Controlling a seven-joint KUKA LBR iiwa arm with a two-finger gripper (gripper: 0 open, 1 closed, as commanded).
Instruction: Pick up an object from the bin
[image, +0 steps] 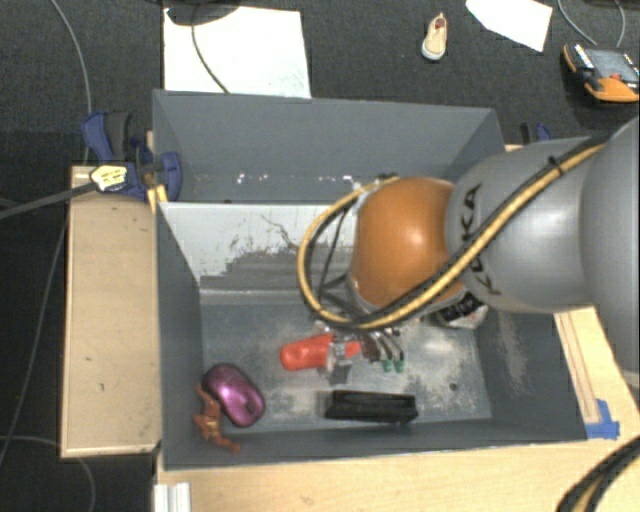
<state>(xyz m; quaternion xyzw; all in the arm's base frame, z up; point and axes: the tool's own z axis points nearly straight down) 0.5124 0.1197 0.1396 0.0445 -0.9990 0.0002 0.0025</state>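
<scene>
My gripper (345, 360) hangs low over the middle of the bin floor, under the arm's orange cover. A red-orange elongated thing (305, 353) lies right at its left side, touching or nearly touching it. Just in front of the gripper lies a flat black bar (370, 406). Whether the red thing is gripped cannot be told from this view.
A purple rounded thing (235, 393) lies at the bin's front left, with a small brown piece (213, 428) beside it in the corner. A white and black thing (461, 313) peeks out under the arm at the right. The arm covers part of the bin's right half.
</scene>
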